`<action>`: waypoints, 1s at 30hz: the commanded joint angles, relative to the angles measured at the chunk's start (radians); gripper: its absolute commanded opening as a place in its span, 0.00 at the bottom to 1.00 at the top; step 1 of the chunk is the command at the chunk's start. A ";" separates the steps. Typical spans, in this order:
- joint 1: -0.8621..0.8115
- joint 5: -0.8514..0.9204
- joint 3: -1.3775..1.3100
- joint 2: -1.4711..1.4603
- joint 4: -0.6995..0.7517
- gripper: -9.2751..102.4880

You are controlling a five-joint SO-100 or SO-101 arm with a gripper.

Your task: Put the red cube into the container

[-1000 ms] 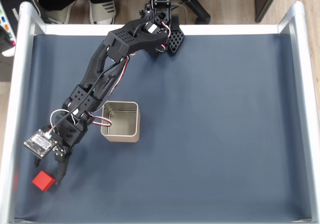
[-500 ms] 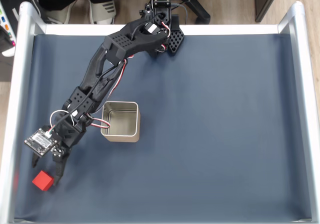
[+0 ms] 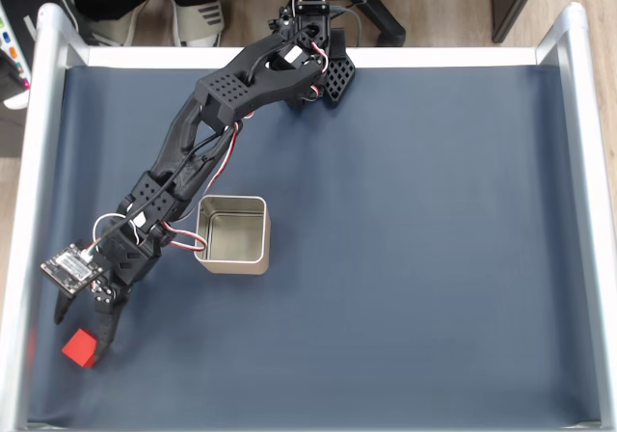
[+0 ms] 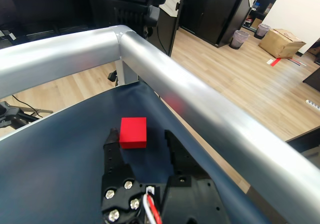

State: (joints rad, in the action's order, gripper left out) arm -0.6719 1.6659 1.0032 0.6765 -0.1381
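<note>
The red cube (image 3: 80,348) lies on the dark blue mat near the front-left corner in the fixed view. My gripper (image 3: 83,336) is open, with one finger on each side of the cube. In the wrist view the red cube (image 4: 133,132) sits between the two black fingertips (image 4: 112,136), and I cannot tell whether they touch it. The container (image 3: 234,264), a square silver tin with no lid, stands to the right of my forearm, apart from the cube and with nothing in it.
A silver rail (image 3: 21,258) frames the mat, and its corner (image 4: 120,34) is just beyond the cube. The arm's base (image 3: 313,51) is at the far edge. A person's shoes (image 3: 198,19) show beyond the far rail. Open mat (image 3: 434,258) spreads right of the tin.
The gripper has moved slightly left over the last second, so the cube now lies further in between its open fingers. The cube and the tin have stayed put.
</note>
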 commanded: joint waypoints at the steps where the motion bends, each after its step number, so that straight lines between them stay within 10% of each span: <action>1: -0.008 -0.021 -0.061 0.003 -0.037 0.37; 30: 0.000 0.026 -0.038 -0.046 -0.084 0.30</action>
State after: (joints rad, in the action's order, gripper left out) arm -0.6719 1.6828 0.9725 0.6151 -0.2040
